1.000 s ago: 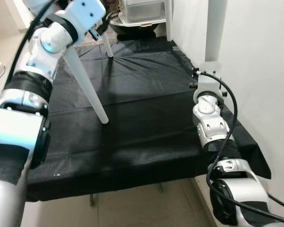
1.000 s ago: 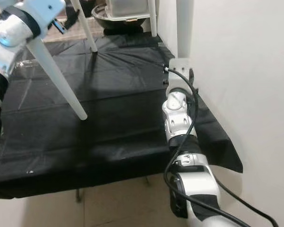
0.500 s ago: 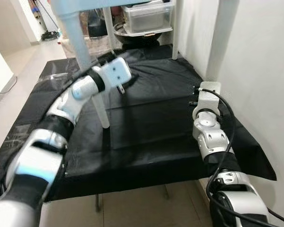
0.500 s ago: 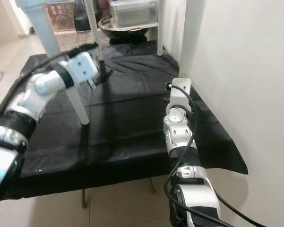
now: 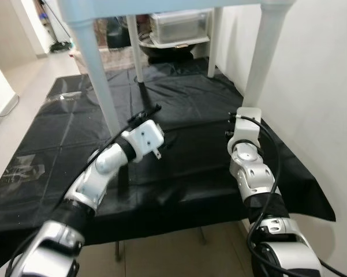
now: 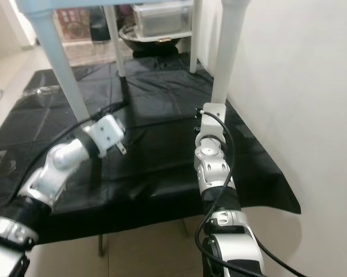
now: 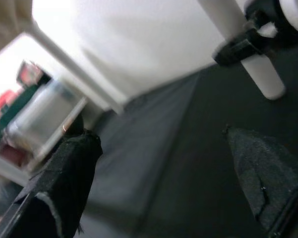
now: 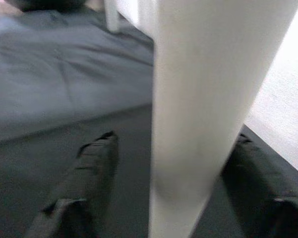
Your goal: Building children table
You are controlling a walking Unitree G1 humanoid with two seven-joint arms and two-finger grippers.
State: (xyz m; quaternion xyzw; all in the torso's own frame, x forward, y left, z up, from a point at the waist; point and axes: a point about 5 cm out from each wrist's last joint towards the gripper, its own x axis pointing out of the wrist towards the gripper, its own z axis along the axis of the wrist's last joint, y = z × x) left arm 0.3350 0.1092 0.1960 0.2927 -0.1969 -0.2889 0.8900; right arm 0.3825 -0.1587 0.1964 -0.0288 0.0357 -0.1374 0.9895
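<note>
1. Fingers of the right gripper (image 8: 158, 198) sit on both sides of a white table leg (image 8: 203, 99) in the right wrist view, wide apart, not squeezing it.
2. Left wrist view: the left gripper (image 7: 163, 183) has its fingers apart and holds nothing. Another leg (image 7: 248, 54) stands on the black sheet (image 7: 188, 148).
3. Left eye view: the little white table (image 5: 98, 75) stands upright on its legs on the sheet. The left gripper floats just beside the near left leg.
4. Right eye view: the right gripper (image 6: 211, 109) is around the near right leg (image 6: 230, 46), likely to keep the table steady.
</note>
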